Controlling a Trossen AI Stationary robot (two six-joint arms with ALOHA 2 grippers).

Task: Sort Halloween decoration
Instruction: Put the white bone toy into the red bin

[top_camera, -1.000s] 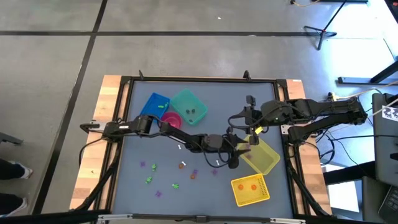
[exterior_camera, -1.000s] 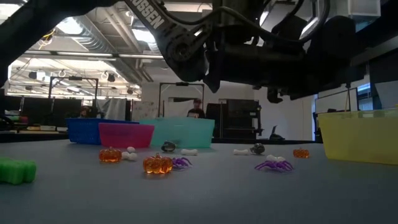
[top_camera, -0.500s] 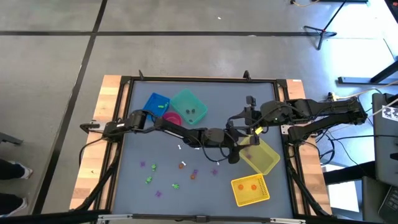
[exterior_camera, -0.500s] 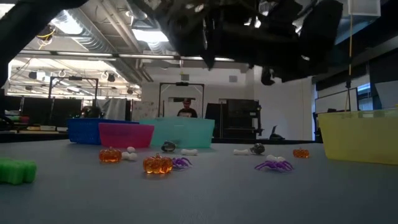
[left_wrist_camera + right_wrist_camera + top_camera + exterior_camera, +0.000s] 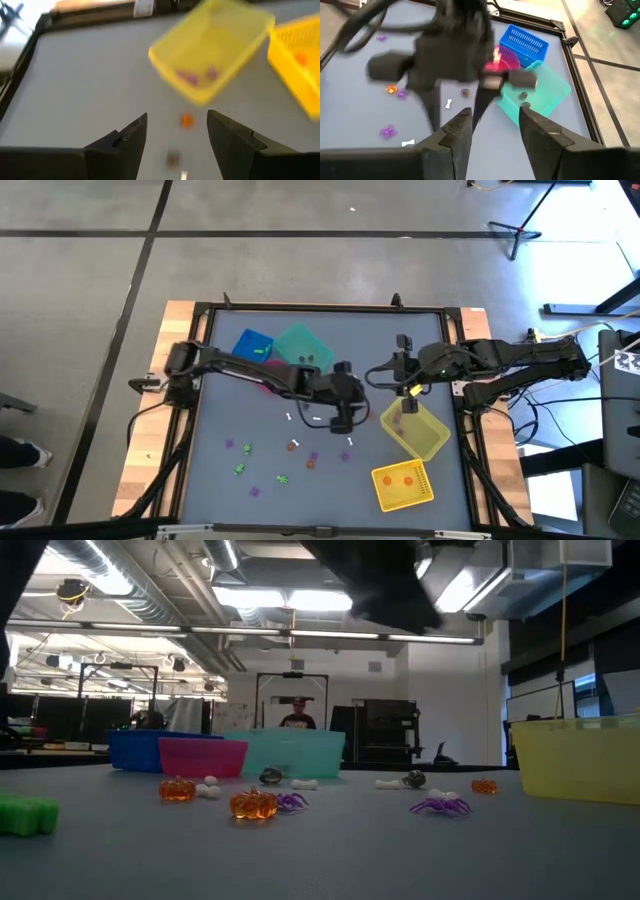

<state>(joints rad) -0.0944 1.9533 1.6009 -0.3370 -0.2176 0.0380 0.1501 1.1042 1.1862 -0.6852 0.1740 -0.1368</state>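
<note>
Since a second ago the left gripper [image 5: 342, 423] has pulled back from the yellow bin [image 5: 420, 430] toward table centre; we see its fingers [image 5: 131, 136] spread apart and empty. Halloween decoration [image 5: 293, 445] trinkets lie scattered over the near table; a white bone [image 5: 449, 104] lies lengthwise toward the bins. Right gripper [image 5: 408, 392] hangs over the yellow bin's far edge, jaws parted, holding nothing.

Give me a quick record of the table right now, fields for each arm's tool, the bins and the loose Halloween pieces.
left tool: open, empty, above table centre
right tool: open, empty, over the tilted yellow bin
other bins: blue bin, pink bin, teal bin, yellow basket
loose pieces: purple spider, orange pumpkin, white bone, green piece
inside tilted yellow bin: purple pieces
</note>
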